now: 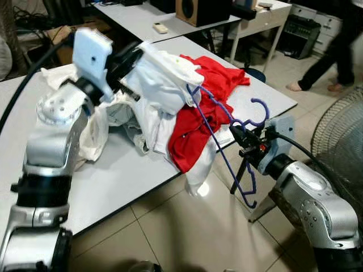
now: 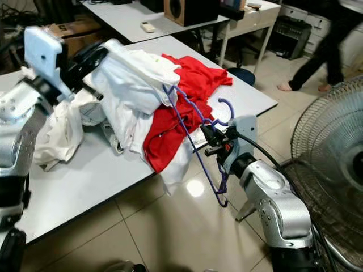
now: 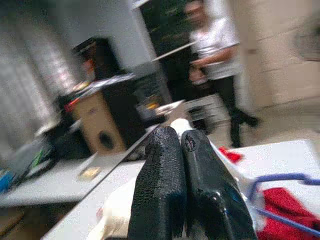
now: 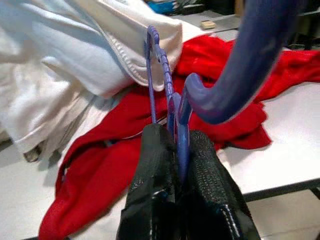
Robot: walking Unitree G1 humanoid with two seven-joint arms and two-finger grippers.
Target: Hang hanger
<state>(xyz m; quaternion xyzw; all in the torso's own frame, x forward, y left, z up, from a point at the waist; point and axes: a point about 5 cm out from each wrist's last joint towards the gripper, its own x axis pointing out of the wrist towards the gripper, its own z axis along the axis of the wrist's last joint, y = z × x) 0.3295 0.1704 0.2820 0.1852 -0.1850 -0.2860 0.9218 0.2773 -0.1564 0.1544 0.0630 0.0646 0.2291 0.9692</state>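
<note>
A blue plastic hanger [image 1: 218, 122] hangs tilted off the front edge of the white table [image 1: 113, 181], its hook [image 1: 260, 107] curling up. My right gripper [image 1: 241, 136] is shut on the hanger's neck; the right wrist view has the blue neck [image 4: 179, 120] pinched between the black fingers [image 4: 150, 200]. One hanger end is at the edge of a white garment [image 1: 161, 79], which my left gripper [image 3: 182, 150] lifts, shut on its cloth. A red garment [image 1: 198, 122] lies under the hanger and droops over the table edge.
More white clothes [image 1: 102, 127] are piled on the table by my left arm. A standing fan [image 1: 340, 136] is close on the right. A person [image 1: 334, 51] walks at the far right. Further tables with a speaker box [image 1: 195, 10] stand behind. Tiled floor below.
</note>
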